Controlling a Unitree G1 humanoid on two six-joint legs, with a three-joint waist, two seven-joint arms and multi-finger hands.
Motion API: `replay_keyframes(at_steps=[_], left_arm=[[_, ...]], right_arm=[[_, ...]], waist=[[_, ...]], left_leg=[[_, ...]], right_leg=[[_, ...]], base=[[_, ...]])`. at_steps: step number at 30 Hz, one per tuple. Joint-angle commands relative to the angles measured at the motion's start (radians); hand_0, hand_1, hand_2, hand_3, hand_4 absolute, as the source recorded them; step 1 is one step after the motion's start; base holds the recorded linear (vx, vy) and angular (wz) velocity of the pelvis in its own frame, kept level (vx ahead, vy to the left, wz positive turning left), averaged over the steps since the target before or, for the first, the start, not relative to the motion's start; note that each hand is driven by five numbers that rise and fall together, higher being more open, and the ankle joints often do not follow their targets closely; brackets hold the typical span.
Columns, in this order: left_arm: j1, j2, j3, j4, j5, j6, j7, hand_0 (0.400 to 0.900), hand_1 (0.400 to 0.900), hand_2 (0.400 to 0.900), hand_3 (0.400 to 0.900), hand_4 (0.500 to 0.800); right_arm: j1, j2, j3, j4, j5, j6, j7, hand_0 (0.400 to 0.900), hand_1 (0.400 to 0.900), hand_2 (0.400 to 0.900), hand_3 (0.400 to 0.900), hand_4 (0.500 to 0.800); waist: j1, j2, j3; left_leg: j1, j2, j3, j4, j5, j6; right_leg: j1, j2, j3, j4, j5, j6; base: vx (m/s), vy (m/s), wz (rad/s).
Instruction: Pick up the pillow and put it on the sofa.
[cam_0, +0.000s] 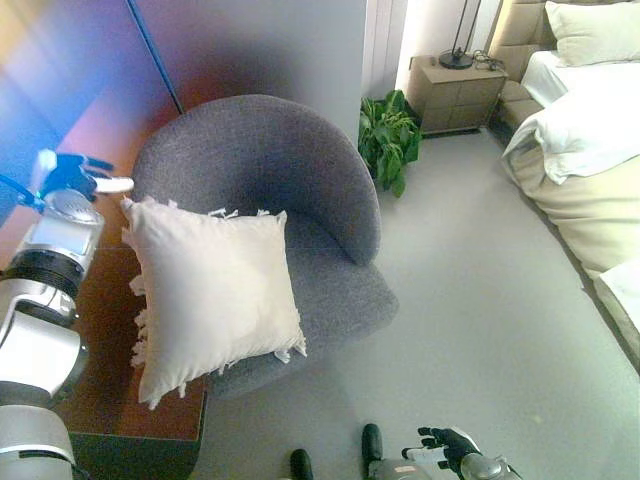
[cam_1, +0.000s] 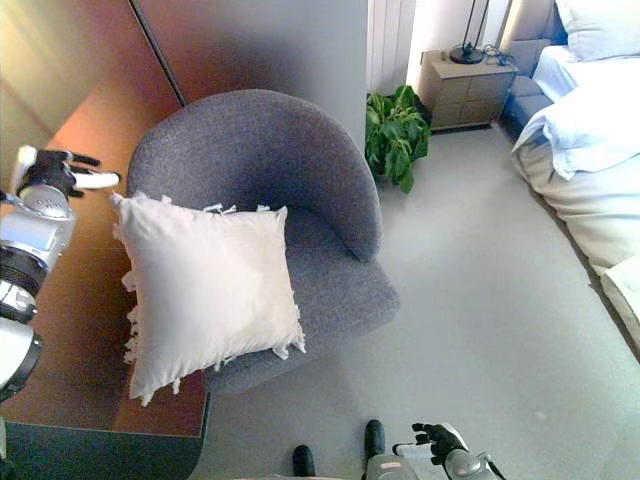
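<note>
A white square pillow (cam_0: 215, 290) with fringed edges lies on the grey round armchair (cam_0: 270, 160), leaning over the seat's left side so its lower corner hangs past the seat. My left hand (cam_0: 75, 175) is raised at the far left, just above the pillow's top left corner, open with straight fingers and nothing in it. It does not appear to touch the pillow. My right hand (cam_0: 450, 445) hangs low at the bottom edge, away from the chair, with relaxed fingers and holding nothing.
A potted green plant (cam_0: 390, 140) stands right behind the armchair, by the wall (cam_0: 250, 50). Farther back are a nightstand (cam_0: 460, 95) with a lamp base (cam_0: 457, 60) and a bed (cam_0: 580, 150) along the right. A reddish-brown panel (cam_0: 110, 330) lies left of the chair.
</note>
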Motion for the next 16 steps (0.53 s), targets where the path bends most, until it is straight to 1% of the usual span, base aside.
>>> replay_keyframes(at_steps=[1, 4, 8, 11, 13, 16], left_arm=[[-0.272, 0.122, 0.027, 0.071, 0.091, -0.095, 0.074, 0.900, 0.900, 0.900, 0.900, 0.800], [-0.266, 0.119, 0.031, 0.073, 0.095, -0.095, 0.073, 0.900, 0.900, 0.900, 0.900, 0.800], [-0.259, 0.118, 0.036, 0.080, 0.097, -0.112, 0.071, 0.900, 0.900, 0.900, 0.900, 0.800], [-0.257, 0.118, 0.039, 0.077, 0.078, -0.129, 0.069, 0.900, 0.900, 0.900, 0.900, 0.800], [-0.246, 0.113, 0.043, 0.066, 0.081, -0.119, 0.053, 0.900, 0.900, 0.900, 0.900, 0.800], [-0.237, 0.109, 0.042, 0.065, 0.082, -0.105, 0.014, 0.900, 0.900, 0.900, 0.900, 0.800]], right_arm=[[0.032, -0.073, 0.053, 0.033, -0.010, 0.001, 0.003, 0.900, 0.900, 0.900, 0.900, 0.800], [0.033, -0.072, 0.049, 0.036, -0.018, -0.001, 0.003, 0.900, 0.900, 0.900, 0.900, 0.800], [0.034, -0.072, 0.049, 0.037, -0.022, 0.000, 0.002, 0.900, 0.900, 0.900, 0.900, 0.800], [0.034, -0.074, 0.046, 0.038, -0.023, 0.002, 0.003, 0.900, 0.900, 0.900, 0.900, 0.800], [0.035, -0.074, 0.043, 0.042, -0.025, 0.001, 0.004, 0.900, 0.900, 0.900, 0.900, 0.800], [0.034, -0.074, 0.040, 0.043, -0.026, 0.000, 0.006, 0.900, 0.900, 0.900, 0.900, 0.800]], waist=[[-0.031, 0.042, -0.047], [-0.034, 0.044, -0.047], [-0.036, 0.046, -0.048], [-0.036, 0.047, -0.048], [-0.035, 0.048, -0.048], [-0.034, 0.048, -0.050]], left_leg=[[-0.010, -0.021, 0.006, 0.002, -0.053, -0.029], [-0.006, -0.019, 0.009, 0.004, -0.053, -0.030], [-0.001, -0.018, 0.011, 0.004, -0.054, -0.032], [-0.001, -0.017, 0.012, 0.005, -0.055, -0.034], [0.001, -0.016, 0.013, 0.006, -0.055, -0.034], [0.005, -0.015, 0.014, 0.006, -0.055, -0.035]], right_leg=[[0.043, -0.059, 0.066, 0.063, -0.137, 0.139], [0.046, -0.060, 0.066, 0.065, -0.139, 0.138], [0.053, -0.060, 0.068, 0.060, -0.141, 0.139], [0.055, -0.058, 0.067, 0.059, -0.142, 0.137], [0.058, -0.059, 0.065, 0.060, -0.144, 0.136], [0.062, -0.058, 0.062, 0.060, -0.145, 0.136]], base=[[0.00, 0.000, 0.00], [0.00, 0.000, 0.00], [0.00, 0.000, 0.00], [0.00, 0.000, 0.00], [0.00, 0.000, 0.00], [0.00, 0.000, 0.00]])
